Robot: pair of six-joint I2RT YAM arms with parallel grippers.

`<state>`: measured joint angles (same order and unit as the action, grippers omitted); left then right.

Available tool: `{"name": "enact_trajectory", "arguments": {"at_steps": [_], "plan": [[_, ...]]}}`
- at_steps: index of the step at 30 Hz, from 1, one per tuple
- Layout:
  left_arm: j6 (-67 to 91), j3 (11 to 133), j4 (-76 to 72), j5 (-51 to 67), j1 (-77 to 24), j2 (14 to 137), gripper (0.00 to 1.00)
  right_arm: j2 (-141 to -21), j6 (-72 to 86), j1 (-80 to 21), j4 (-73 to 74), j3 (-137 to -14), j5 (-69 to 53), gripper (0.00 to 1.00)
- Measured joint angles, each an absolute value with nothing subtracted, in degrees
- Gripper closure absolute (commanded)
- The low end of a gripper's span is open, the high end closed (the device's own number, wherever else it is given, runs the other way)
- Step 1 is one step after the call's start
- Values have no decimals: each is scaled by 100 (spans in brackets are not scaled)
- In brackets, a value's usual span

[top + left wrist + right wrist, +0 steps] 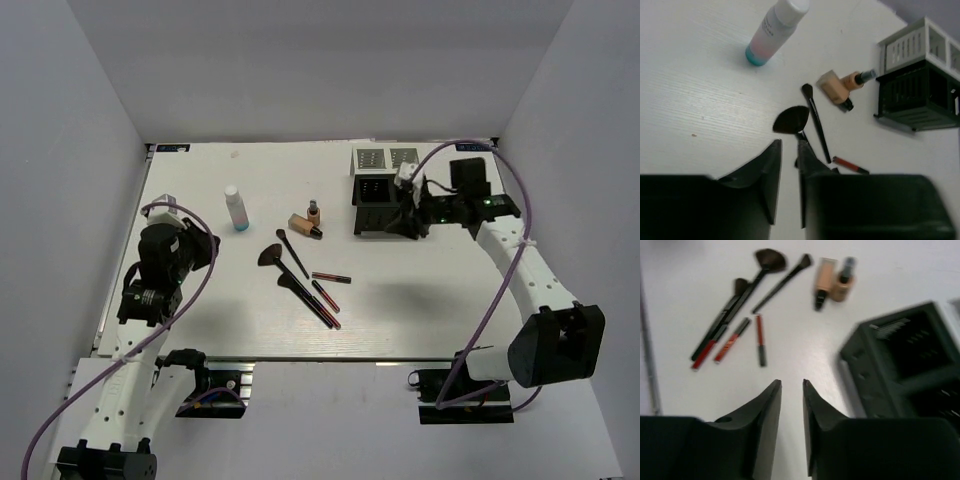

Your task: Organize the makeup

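Note:
The makeup lies mid-table. A white-capped clear bottle with a blue base (237, 208) stands at the left. Two tan foundation bottles (308, 221) are beside it. Below them are a fan brush (268, 258), a thin black brush (293, 253) and dark-red pencils (328, 287). My left gripper (207, 247) hovers left of the brushes, its jaws nearly together and empty (790, 142), with the fan brush (789, 121) just ahead. My right gripper (408, 216) sits at the black organizer's right side, its jaws nearly together and empty (792, 382).
The black mesh organizer (378, 205) stands at the back right, with two white mesh boxes (387, 158) behind it. It fills the right of the right wrist view (905, 365). Grey walls enclose the table on three sides.

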<state>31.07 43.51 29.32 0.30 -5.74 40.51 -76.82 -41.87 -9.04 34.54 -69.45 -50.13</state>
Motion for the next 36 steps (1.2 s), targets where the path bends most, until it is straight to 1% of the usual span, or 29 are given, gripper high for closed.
{"name": "enact_trajectory", "arguments": {"at_steps": [1, 2, 3, 4, 6, 8, 10, 12, 13, 14, 20, 27, 31, 36], "plan": [[3129, 4320, 2976, 73, -574, 4047, 57, -7662, -4193, -1074, 3459, -6827, -5041, 49], [3148, 4283, 2998, 104, -574, 4038, 45, -7651, -4215, -1271, 3452, -6687, -5054, 45], [3192, 4248, 3028, 137, -574, 4027, 30, -7647, -4224, -1441, 3437, -6565, -5041, 42], [3194, 4215, 3046, 158, -574, 4025, 25, -7644, -4213, -1636, 3411, -6431, -4989, 37], [3304, 4136, 3068, 172, -574, 4007, 17, -7651, -4047, -1994, 3201, -6215, -4764, 34], [3380, 4077, 3068, 176, -574, 4003, 15, -7675, -3704, -2285, 2783, -6104, -4313, 32], [3406, 4025, 3063, 176, -574, 4049, 14, -7878, -3376, -2635, 2383, -6158, -3935, 22], [3422, 4018, 3059, 178, -574, 4156, 13, -8239, -3061, -2842, 2056, -6405, -3553, 21], [3426, 4018, 3044, 183, -576, 4222, 13, -8440, -2895, -2928, 1931, -6578, -3387, 12], [3430, 4016, 3041, 193, -585, 4287, 13, -8670, -2679, -3026, 1772, -6779, -3190, 11], [3437, 4016, 3044, 217, -602, 4344, 13, -10151, -1597, -3369, 1319, -8342, -2110, 11], [3444, 4016, 3107, 217, -611, 4278, 13, -11312, -989, -3577, 1190, -9406, -1267, 15], [3476, 4001, 3146, 220, -611, 4226, 13, -11657, -847, -3616, 1186, -9548, -974, 20], [3518, 3977, 3155, 244, -611, 4193, 13, -11942, -786, -3638, 1160, -9684, -731, 28]]}}
